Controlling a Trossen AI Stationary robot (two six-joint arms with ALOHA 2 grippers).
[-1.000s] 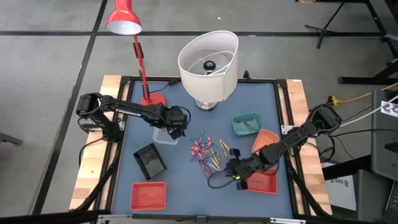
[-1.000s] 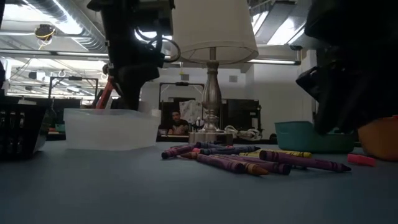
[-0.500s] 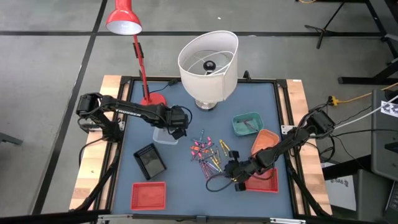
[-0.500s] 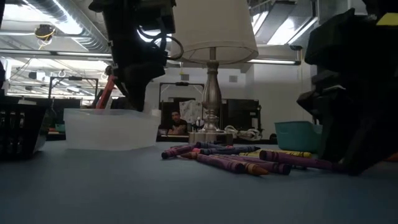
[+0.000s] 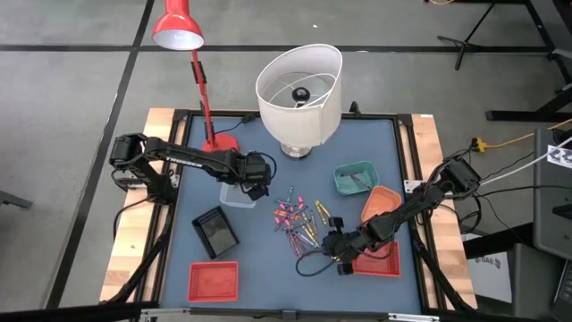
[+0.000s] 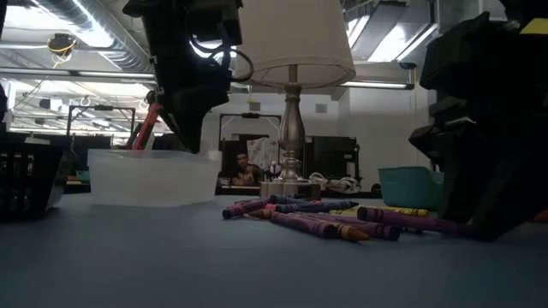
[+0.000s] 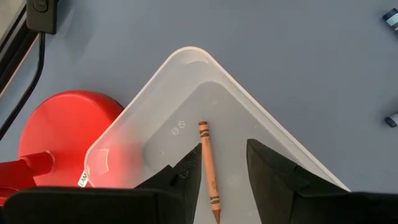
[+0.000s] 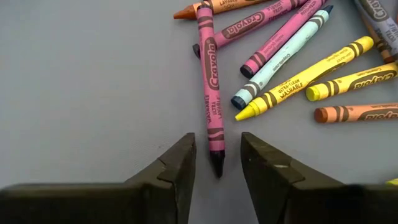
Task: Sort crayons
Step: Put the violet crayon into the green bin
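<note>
On the blue table (image 5: pixel 268 259) the crayons (image 5: pixel 299 224) lie heaped mid-mat. Right gripper (image 8: pixel 217 165) hovers low, jaws apart, straddling the dark tip of a pink crayon (image 8: pixel 209 81): it should drop straight and close squarely. Left gripper (image 7: pixel 224 168) hangs with jaws parted over the clear tub (image 7: pixel 186 62), an orange crayon (image 7: pixel 208 168) lying inside.

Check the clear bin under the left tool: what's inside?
One orange crayon lies on the floor of the clear bin, between the open fingers of the left tool. The tool covers the bin's near part.
</note>
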